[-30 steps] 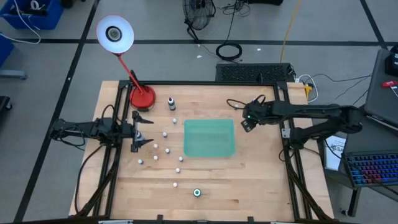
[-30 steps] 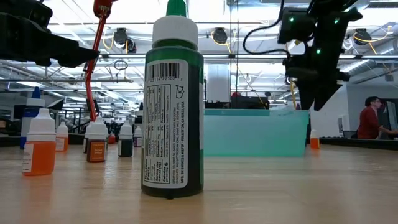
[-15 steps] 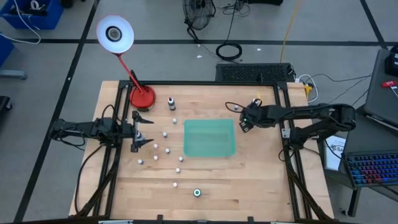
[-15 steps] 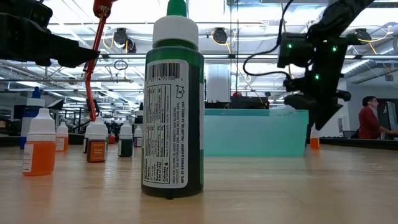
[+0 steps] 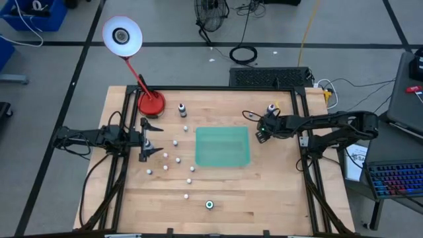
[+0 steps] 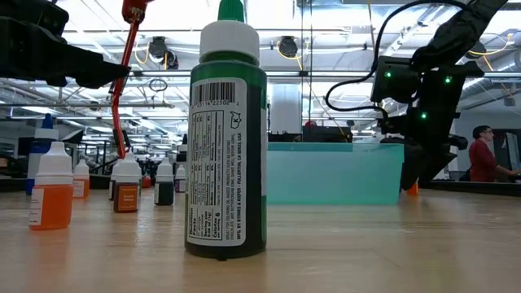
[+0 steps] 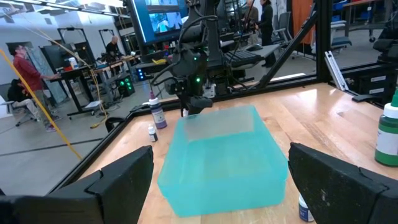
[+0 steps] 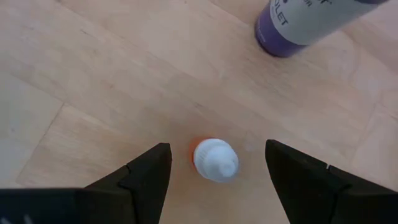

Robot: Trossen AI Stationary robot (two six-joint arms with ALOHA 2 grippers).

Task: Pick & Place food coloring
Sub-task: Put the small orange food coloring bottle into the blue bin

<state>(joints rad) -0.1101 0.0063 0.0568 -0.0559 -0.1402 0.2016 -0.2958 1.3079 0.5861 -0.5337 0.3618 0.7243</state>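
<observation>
A tiny orange bottle with a white cap (image 8: 214, 160) stands upright on the wood between the open fingers of my right gripper (image 8: 217, 149), which points down at it without touching. In the high view this gripper (image 5: 263, 133) hovers just right of the teal tray's far right corner. The low view shows it (image 6: 417, 167) low over that bottle (image 6: 413, 190). A dark violet bottle (image 8: 298, 25) (image 5: 271, 108) stands just beyond. Several more tiny bottles (image 5: 175, 157) stand left of the tray. My left gripper (image 5: 148, 139) waits open at the table's left side.
The translucent teal tray (image 5: 223, 146) lies at mid-table. A red lamp base (image 5: 151, 102) stands at the far left corner, with a dark bottle (image 5: 182, 109) beside it. A large green bottle (image 6: 227, 138) (image 5: 209, 205) stands near the near edge. Bare wood lies right of the tray.
My right gripper has come down toward the table and shifted slightly toward the near edge, ending low over the small orange bottle. Its arm has lowered with it, and the violet bottle is in sight in the high view. The left arm has kept still.
</observation>
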